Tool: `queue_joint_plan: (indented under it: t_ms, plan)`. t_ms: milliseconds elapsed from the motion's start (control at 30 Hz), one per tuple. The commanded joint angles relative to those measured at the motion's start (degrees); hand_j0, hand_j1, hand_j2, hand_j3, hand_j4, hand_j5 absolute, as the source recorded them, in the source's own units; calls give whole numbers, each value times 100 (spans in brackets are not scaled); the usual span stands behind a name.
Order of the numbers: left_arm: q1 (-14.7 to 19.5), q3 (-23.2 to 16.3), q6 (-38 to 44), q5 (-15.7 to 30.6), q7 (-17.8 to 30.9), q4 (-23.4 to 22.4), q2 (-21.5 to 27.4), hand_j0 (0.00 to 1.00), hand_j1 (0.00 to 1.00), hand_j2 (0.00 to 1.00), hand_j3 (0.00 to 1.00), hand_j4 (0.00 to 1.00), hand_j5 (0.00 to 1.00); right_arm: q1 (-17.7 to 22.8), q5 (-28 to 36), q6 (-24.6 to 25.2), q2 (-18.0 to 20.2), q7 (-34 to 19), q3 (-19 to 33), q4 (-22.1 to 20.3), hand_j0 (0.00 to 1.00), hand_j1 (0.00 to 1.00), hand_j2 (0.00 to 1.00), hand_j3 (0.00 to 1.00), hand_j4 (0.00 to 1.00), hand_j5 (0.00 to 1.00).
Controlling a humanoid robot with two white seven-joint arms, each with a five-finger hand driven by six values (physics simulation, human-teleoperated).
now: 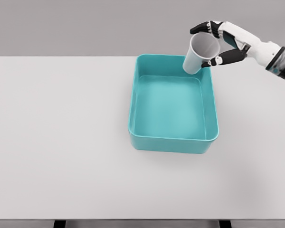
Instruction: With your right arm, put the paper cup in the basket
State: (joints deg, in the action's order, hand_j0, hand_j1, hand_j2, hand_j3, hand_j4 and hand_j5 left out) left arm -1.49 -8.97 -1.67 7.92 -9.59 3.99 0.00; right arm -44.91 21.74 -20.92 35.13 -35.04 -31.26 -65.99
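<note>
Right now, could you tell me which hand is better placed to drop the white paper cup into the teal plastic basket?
The right hand: it grips the white paper cup, tilted over the far right corner of the teal plastic basket. The left arm is out of view.

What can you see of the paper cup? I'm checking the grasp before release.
The paper cup is plain white, tapered, apparently thin paper, and looks empty and undented. It is tilted, its open mouth up and to the right, its base down-left. The right hand grips it near the rim, fingers over the top and thumb below. It hangs in the air over the far right corner of the teal basket, apparently touching only the hand.
</note>
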Motion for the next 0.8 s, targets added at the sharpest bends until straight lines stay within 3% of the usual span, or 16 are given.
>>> queue_joint_plan:
  t_ms: [0,133,367,533,733,767]
  plan:
    - [0,0,0,-1,1,-4,0,100,100,100,100,100,100,0,-135,9,-130,4,-170,-124,77,77,77,77,77,77]
    - [0,0,0,-1,1,-4,0,100,100,100,100,100,100,0,-460,9,-156,4,-223,-405,77,77,77,77,77,77]
    - [0,0,0,-1,1,-4,0,100,100,100,100,100,100,-44,-1488,-43,-147,4,-433,-1451,77,77,77,77,77,77]
    - [0,0,0,-1,1,-4,0,100,100,100,100,100,100,-70,-3167,-35,-77,4,-513,-2225,77,77,77,77,77,77]
    - [0,0,0,-1,1,-4,0,100,100,100,100,100,100,-70,-3616,9,-51,4,-434,-2286,76,76,76,76,76,76]
    - [0,0,0,-1,1,5,0,100,100,100,100,100,100,-70,-3598,18,-33,4,-373,-2286,84,84,84,84,84,84]
